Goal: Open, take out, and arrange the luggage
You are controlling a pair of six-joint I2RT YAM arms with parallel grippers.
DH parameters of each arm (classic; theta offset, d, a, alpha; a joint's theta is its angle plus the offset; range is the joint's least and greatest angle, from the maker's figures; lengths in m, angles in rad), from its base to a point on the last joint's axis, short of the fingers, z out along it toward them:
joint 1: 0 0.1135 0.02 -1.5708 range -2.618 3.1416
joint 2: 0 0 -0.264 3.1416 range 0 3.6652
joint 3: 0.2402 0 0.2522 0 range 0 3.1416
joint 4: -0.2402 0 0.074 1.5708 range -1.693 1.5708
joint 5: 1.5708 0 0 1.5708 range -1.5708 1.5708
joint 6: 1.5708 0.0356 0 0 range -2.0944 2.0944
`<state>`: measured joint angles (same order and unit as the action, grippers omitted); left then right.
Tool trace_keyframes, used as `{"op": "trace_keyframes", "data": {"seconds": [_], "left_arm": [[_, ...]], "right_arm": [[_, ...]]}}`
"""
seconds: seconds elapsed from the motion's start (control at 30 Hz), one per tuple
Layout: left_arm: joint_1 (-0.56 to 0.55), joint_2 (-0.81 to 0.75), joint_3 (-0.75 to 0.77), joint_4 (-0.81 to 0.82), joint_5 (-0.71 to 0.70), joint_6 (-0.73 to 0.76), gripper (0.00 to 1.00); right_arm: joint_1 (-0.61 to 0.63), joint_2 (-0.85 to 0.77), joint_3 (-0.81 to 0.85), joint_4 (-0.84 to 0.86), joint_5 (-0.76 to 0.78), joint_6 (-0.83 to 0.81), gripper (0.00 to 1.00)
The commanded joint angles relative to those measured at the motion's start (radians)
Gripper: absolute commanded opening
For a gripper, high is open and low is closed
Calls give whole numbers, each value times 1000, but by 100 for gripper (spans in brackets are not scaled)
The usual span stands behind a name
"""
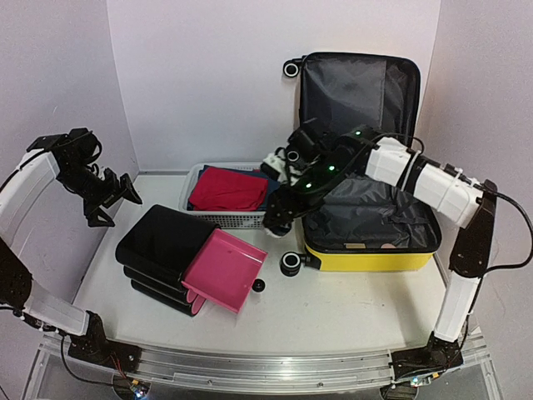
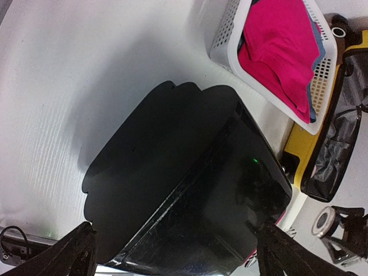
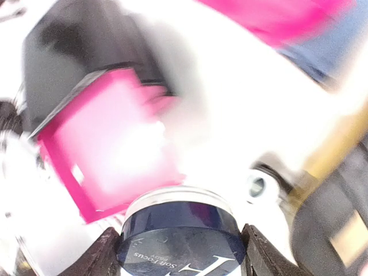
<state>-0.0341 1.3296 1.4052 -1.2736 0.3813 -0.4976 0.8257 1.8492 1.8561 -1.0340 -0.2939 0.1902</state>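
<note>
Right wrist view, blurred: right gripper (image 3: 183, 253) pinches a dark blue round jar (image 3: 181, 230), probably cosmetics. Left gripper (image 1: 115, 204) hangs spread wide above the black case (image 1: 162, 237). Yellow luggage (image 1: 371, 258) lies open at the table's (image 1: 350, 308) right rear, lid (image 1: 358, 87) upright.

— In the top view we look down on the black case (image 1: 162, 242) from high on its near side, well apart.
— Our left wrist view faces down, close above that case (image 2: 190, 190).
— Our right wrist view, blurred, faces its pink drawer (image 3: 109, 167) nearby. We share the case throughout.
</note>
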Motion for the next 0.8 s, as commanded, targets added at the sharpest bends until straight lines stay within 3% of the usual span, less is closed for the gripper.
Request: {"op": "trace_keyframes", "data": {"seconds": [0.0, 0.37, 0.77], "left_arm": [[-4, -60, -17, 24, 79, 22, 97], [-4, -107, -31, 26, 114, 16, 97], [-4, -138, -50, 30, 114, 15, 97]], "right_arm": [[118, 76, 129, 49, 37, -91, 29], [259, 335, 433, -91, 194, -140, 31], [319, 473, 539, -121, 276, -155, 36]]}}
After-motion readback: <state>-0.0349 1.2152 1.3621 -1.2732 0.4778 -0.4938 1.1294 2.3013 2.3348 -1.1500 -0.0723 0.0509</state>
